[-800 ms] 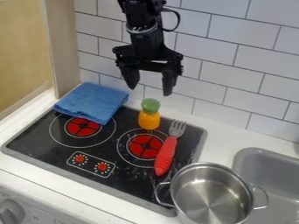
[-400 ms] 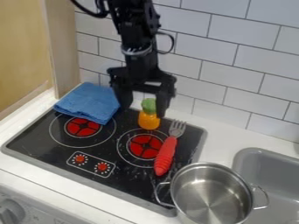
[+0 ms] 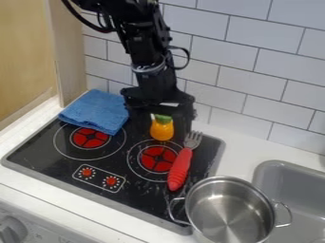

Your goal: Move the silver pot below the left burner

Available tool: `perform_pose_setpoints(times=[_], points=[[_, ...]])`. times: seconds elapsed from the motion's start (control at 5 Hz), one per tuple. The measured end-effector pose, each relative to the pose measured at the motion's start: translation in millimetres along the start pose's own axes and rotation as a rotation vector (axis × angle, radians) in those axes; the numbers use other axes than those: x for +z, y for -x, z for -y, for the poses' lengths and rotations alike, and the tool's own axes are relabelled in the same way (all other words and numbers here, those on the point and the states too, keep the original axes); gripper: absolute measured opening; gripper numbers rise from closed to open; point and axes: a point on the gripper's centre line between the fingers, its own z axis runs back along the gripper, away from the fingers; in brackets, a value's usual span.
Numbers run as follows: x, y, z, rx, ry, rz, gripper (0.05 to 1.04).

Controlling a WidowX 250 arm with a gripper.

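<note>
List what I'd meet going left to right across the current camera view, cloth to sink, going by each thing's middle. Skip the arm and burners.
Blue cloth → orange toy with a green top → red-handled fork → silver pot → gray sink

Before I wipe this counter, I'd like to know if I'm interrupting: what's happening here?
The robot arm has its open gripper at the top of the red-handled fork, behind the orange, green-topped toy at the back of the stove; I can't tell whether it touches. Nothing is handling the silver pot, which sits at the stove's front right corner beside the sink, not yet below the left burner.
</note>
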Motion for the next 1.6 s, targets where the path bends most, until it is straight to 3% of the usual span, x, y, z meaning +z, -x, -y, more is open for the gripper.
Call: perform_pose_setpoints(times=[0.2,0.6,1.0,1.4,1.6], points=[[3,14,9,-0.047,0.049,-0.024,0.999],[1,47,19,-0.183,0.093,-0.083,0.999],[-12,56,35,-0.298,0.105,-0.122,0.999],[-35,63,54,-0.325,0.105,-0.182,0.999],[-45,55,67,-0.349,0.094,-0.182,0.94]])
